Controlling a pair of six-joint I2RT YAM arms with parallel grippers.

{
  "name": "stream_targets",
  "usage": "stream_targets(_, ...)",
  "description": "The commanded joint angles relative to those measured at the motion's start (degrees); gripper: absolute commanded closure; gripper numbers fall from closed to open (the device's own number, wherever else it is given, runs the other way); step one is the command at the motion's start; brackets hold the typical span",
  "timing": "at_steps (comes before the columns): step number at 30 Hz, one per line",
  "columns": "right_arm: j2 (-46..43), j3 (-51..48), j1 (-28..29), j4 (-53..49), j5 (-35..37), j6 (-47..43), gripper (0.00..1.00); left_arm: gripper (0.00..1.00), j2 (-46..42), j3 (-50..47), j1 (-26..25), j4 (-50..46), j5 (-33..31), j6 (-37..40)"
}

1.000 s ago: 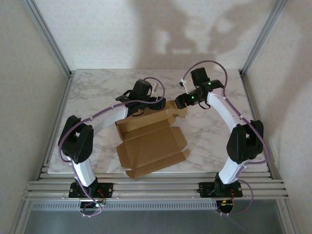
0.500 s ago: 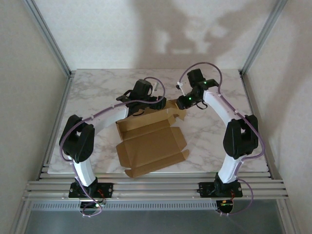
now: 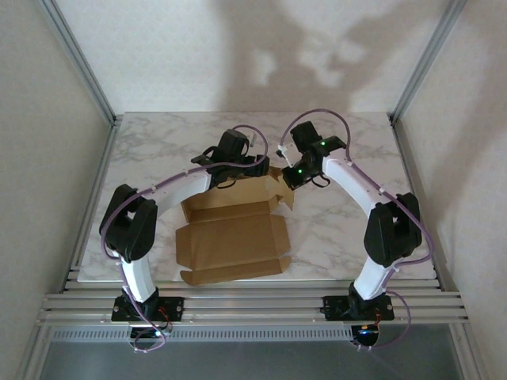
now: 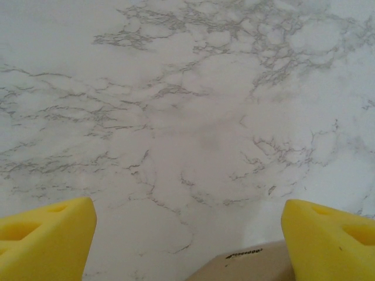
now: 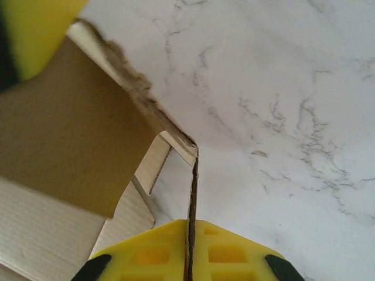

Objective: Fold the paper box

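Observation:
The paper box [image 3: 230,237] is a brown cardboard sheet lying open on the marble table [image 3: 348,214] between the arms, with its far right flap [image 3: 279,190] raised. My right gripper [image 3: 290,179] is at that flap. In the right wrist view the right gripper [image 5: 190,225] is shut on the flap's thin edge [image 5: 193,187], with the box panel [image 5: 70,129] to the left. My left gripper [image 3: 264,167] hovers just behind the box's far edge. In the left wrist view the left gripper [image 4: 187,234] is open over bare marble, a box corner [image 4: 258,266] low between its yellow fingers [image 4: 47,234].
Aluminium frame posts [image 3: 87,71] and white walls close in the table on both sides and at the back. A yellow pad [image 5: 35,29] of the other gripper sits close above the box panel. Bare marble [image 3: 348,150] lies right of the box.
My right gripper has shut on the raised flap and moved left. The box has slid left and turned squarer to the table edge. The left gripper stays open in place.

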Motion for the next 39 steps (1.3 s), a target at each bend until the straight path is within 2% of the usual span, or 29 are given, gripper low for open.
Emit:
stream_targets(1,-3.5,1.3,2.7,0.0,-1.2,0.5,0.93,0.18,1.6,-0.6,-0.1,-1.5,-1.3,-2.2)
stream_targets(7,-2.9,1.3,5.4,-0.9,-0.2,1.3,0.94,0.18,1.1,-1.4,0.1,-0.7,-1.6,-4.0)
stream_targets(17,-2.1,4.0,7.7,0.2,-3.9,8.7,0.95,0.18,-1.2,-4.2,0.1,0.5,-4.3,-10.6)
stream_targets(23,-4.3,-4.1,10.1,8.4,-0.3,16.0,0.97,0.19,-4.4,-7.4,-0.7,1.9,-8.6,-15.5)
stream_targets(32,-5.7,-10.6,13.7,16.7,6.4,24.8,0.99,0.19,-8.6,-12.7,-1.5,5.4,-10.3,-20.9)
stream_targets(39,-6.6,-15.6,14.6,20.5,7.5,23.9,1.00,0.19,-11.3,-12.3,-0.4,4.6,-9.1,-19.4)
